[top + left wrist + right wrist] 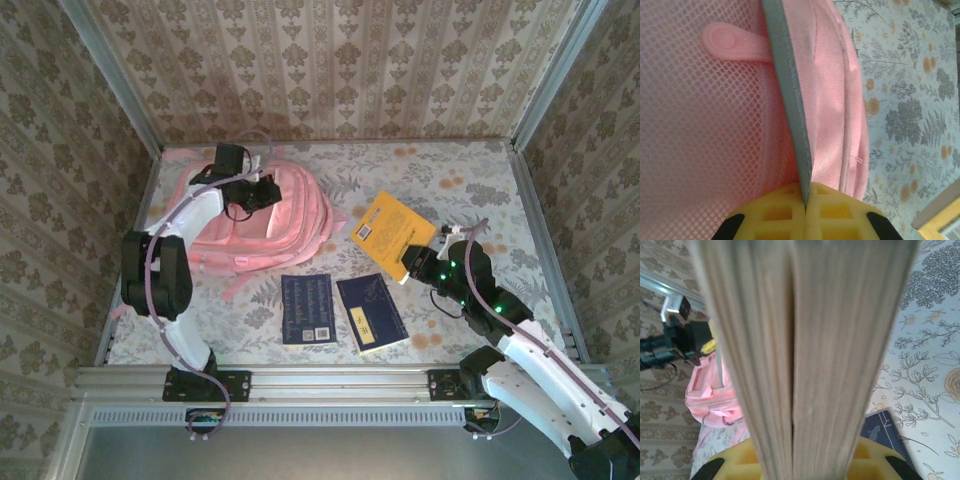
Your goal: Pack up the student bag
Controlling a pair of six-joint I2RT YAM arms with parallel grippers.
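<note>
Student bag [265, 225] lies flat on the floral table [470, 180]. The left gripper [805, 202] pinches tight on its grey trim strip [790, 100]. Right of the bag, the right gripper [420, 262] clamps the yellow book [390, 228]. It looks like the opening step. Next the strip needs hauling wide so the book slides in.

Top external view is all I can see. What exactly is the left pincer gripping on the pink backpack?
Observer: The left pincer is shut on a thin grey trim strip edging the pink backpack, beside a mesh panel.
Operator: Any zip pull nearby?
Observer: A pink rubber pull tab lies on the mesh, clear of the grip.
Operator: How does the right pincer hold the yellow book?
Observer: Across its thickness, page edges facing the wrist camera.
</note>
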